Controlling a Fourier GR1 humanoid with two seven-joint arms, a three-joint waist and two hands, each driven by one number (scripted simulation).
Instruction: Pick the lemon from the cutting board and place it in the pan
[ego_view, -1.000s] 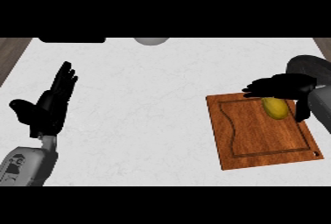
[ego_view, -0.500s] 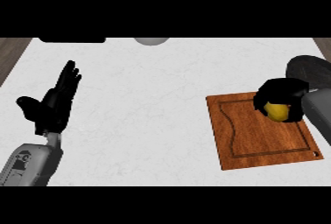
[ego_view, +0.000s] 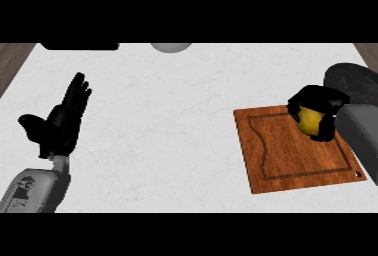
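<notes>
- While resting at the frame's left, the left hand (ego_view: 60, 125) stands spread, fingers up, on the white worktop (ego_view: 170, 110).
- Right of centre lies the cutting board (ego_view: 291, 155).
- Over its upper right corner, the right hand (ego_view: 319, 107) curls round the lemon (ego_view: 311, 121).
- At the right edge shows the dark pan (ego_view: 354, 80); the lemon should be lifted straight up before it is carried there.
</notes>
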